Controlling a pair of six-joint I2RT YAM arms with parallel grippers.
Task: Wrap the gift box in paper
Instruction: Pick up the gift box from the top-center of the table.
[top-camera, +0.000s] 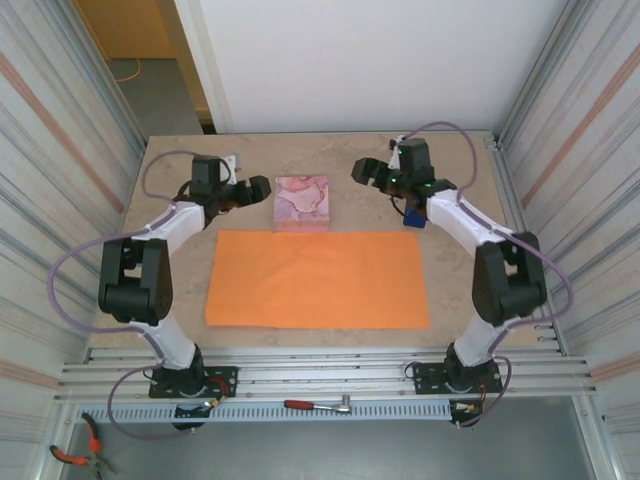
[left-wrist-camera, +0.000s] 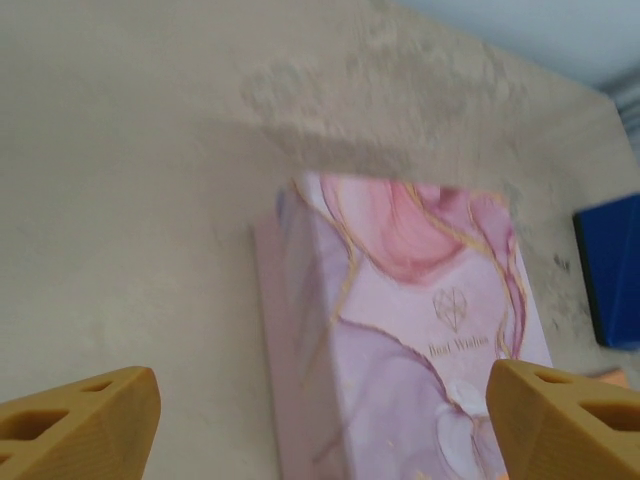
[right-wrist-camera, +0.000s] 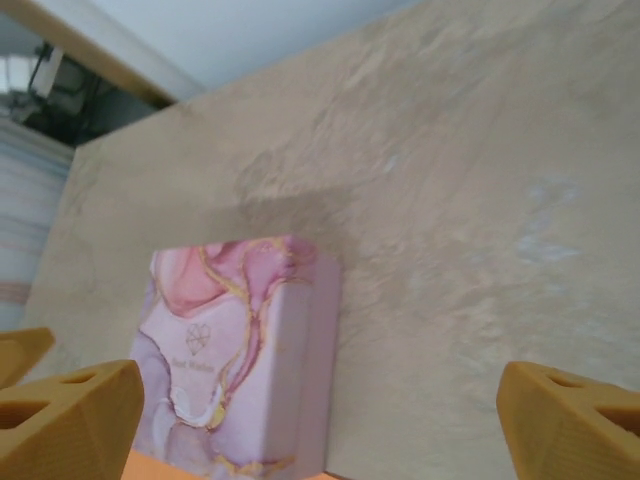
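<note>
The gift box (top-camera: 301, 202), pink-and-white marbled, lies flat on the table just beyond the far edge of the orange paper (top-camera: 318, 278). My left gripper (top-camera: 255, 190) hovers close to the box's left side, jaws wide open with nothing in them. In the left wrist view the box (left-wrist-camera: 400, 340) lies ahead between the fingers (left-wrist-camera: 80, 425). My right gripper (top-camera: 362, 172) hangs to the box's right, a little farther off, also open and empty. From the right wrist the box (right-wrist-camera: 235, 350) sits left of centre, a strip of paper (right-wrist-camera: 150, 468) below it.
A blue tape dispenser (top-camera: 412, 217) stands right of the box, near the paper's far right corner, under the right arm; the left wrist view has it at its right edge (left-wrist-camera: 610, 270). Corrugated walls close in both sides. A ratchet (top-camera: 318, 405) lies on the front rail.
</note>
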